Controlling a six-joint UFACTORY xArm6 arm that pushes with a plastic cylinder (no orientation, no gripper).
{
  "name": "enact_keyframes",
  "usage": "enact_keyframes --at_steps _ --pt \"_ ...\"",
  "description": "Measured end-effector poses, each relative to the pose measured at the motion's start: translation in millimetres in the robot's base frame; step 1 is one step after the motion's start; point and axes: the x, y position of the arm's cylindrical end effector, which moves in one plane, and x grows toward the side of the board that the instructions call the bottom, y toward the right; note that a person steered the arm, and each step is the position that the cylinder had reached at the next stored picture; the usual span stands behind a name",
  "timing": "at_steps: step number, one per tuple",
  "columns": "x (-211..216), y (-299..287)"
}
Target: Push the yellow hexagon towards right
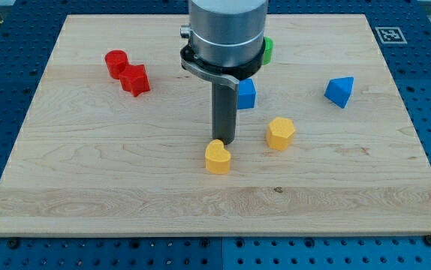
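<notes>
The yellow hexagon [281,133] lies on the wooden board [125,187], a little right of the middle. My tip [224,142] stands to its left, apart from it by a clear gap. The tip is just above and right of a yellow heart-shaped block [217,157], close to or touching its upper edge. The arm's grey body [226,34] comes down from the view's top.
A red cylinder [116,63] and a red star-like block [135,79] touch at the upper left. A blue cube [246,93] sits right behind the rod. A blue triangular block [339,91] is at the right. A green block [268,50] peeks out behind the arm.
</notes>
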Motion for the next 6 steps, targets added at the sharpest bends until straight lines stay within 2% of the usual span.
enact_keyframes --at_steps 2,6 --pt "0.0 5.5" --pt "0.0 103.6"
